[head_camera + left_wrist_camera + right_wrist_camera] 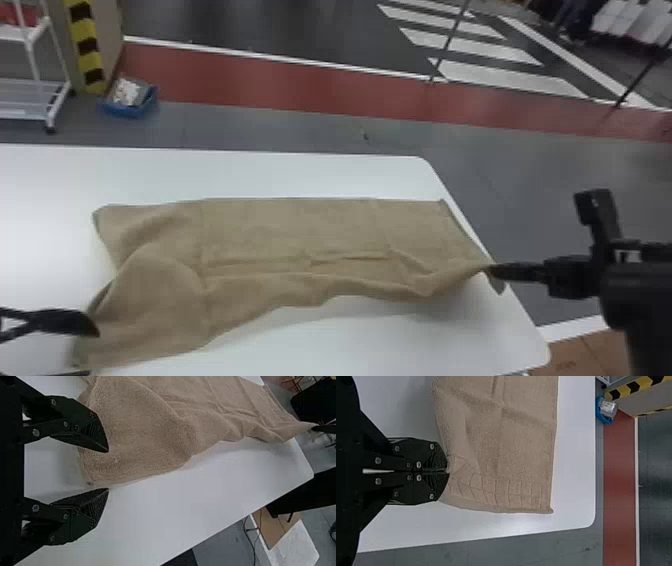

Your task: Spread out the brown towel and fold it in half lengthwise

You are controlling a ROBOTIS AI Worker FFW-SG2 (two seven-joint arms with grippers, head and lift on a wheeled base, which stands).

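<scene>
The brown towel (300, 235) lies wrinkled across the white table, its near left part bulging toward the table's front. At its right edge my right gripper (492, 272) pinches a raised near corner. In the right wrist view the right gripper (448, 471) is shut on the edge of the towel (510, 447). Over the near left corner stands my left gripper (92, 345). In the left wrist view the left gripper (108, 470) has its fingers wide apart, with the corner of the towel (138, 435) between and beyond them, not gripped.
The white table (250, 172) has its right edge close beside the towel and under the right arm. Beyond on the floor stand a blue bin (130, 102) and a white rack (35, 90). Cardboard (585, 355) lies below the table at the near right.
</scene>
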